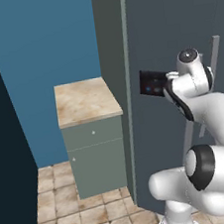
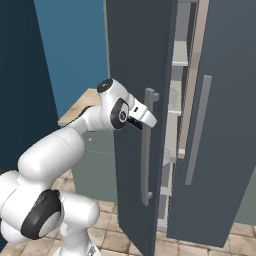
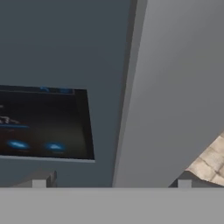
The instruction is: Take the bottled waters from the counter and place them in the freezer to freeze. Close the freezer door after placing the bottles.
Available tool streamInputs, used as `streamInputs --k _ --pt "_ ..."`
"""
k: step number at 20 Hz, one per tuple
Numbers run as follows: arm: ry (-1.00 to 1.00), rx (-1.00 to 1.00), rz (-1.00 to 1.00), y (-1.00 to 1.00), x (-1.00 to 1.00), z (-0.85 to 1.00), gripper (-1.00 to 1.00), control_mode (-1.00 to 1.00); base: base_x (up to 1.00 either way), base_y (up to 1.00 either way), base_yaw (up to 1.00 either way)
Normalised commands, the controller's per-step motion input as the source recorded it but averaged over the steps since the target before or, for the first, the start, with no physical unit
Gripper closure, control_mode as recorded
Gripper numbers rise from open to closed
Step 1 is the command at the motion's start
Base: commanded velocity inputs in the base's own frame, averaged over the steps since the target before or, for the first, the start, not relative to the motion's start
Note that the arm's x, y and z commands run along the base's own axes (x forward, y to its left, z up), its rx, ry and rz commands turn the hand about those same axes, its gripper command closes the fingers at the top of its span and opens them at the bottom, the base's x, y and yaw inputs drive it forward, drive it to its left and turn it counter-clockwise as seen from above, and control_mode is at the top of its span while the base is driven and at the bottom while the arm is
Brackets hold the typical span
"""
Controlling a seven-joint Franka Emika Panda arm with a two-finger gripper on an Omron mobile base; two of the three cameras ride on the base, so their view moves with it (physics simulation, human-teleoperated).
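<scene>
The freezer door (image 2: pixel 132 75), a tall dark grey slab with a grey bar handle (image 2: pixel 146 150), stands ajar, and light grey inner shelves (image 2: pixel 172 125) of the freezer show in the gap. My gripper (image 2: pixel 146 118) hovers close to the door's outer face at the top of the handle. It is open, its small fingertips (image 3: pixel 39 183) set wide apart with the handle between them. The black display panel (image 3: pixel 43 122) lies just ahead of the hand, and it also shows from the left as the panel (image 1: pixel 152 82). The counter (image 1: pixel 85 100) top is bare; the bottled waters are out of view.
A second dark grey door (image 2: pixel 220 125) with its own bar handle (image 2: pixel 197 130) stands to the right of the gap. Blue wall rises behind the counter, grey-green cabinet fronts (image 1: pixel 97 156) sit below it, and tiled floor (image 1: pixel 73 219) runs in front.
</scene>
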Motion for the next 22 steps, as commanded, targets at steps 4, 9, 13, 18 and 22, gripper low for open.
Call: streamInputs --k 4,9,13,18,22 --pt "0.00 0.04 0.11 -0.44 0.28 0.00 -1.00 -1.00 0.00 0.00 0.00" --pt "0.00 0.06 0.13 -0.53 0.40 0.00 -1.00 -1.00 0.00 0.00 0.00" --pt "0.00 0.06 0.11 -0.55 0.37 0.00 -1.00 -1.00 0.00 0.00 0.00" --pt "0.00 0.03 0.07 -0.45 0.26 0.00 -1.00 -1.00 0.00 0.00 0.00" --pt "0.00 0.00 0.03 -0.06 0.18 0.00 -1.00 -1.00 0.00 0.00 0.00"
